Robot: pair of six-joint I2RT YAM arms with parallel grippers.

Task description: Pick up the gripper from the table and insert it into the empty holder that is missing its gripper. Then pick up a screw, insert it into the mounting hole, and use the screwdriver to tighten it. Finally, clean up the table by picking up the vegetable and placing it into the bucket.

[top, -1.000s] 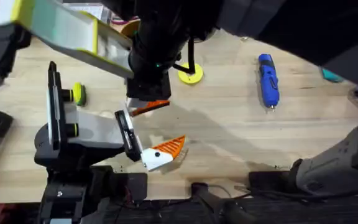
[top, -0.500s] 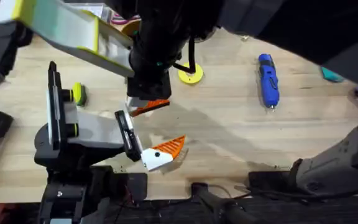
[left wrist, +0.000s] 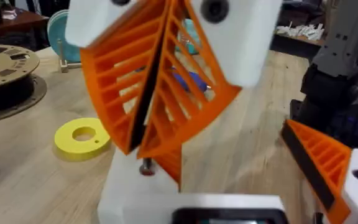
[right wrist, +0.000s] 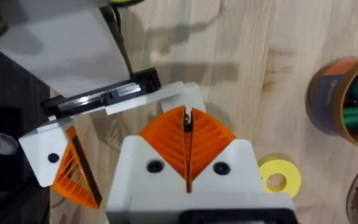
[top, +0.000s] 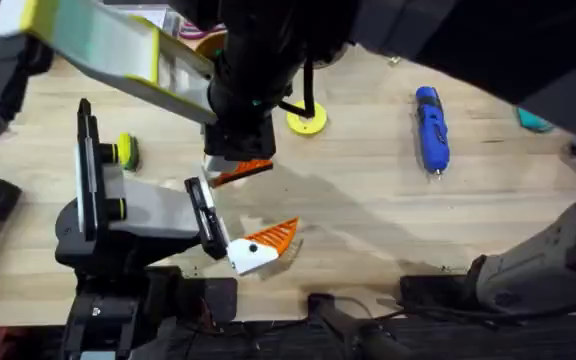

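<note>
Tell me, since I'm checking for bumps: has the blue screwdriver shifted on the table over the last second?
No. The screwdriver lies where it did, at the same gap from the yellow ring on the table.

Left gripper: white angular mounts, orange ribbed wedge fingers with dark faces, black jaw rail. Right gripper: same white mounts, two dark screw holes. Arm links black; yellow-green joint rings.

— What can't you see from overhead?
— The right arm looms dark and blurred, hiding the table behind it.
— And the bucket?
— In your right wrist view, the frame's edge cuts it off.
</note>
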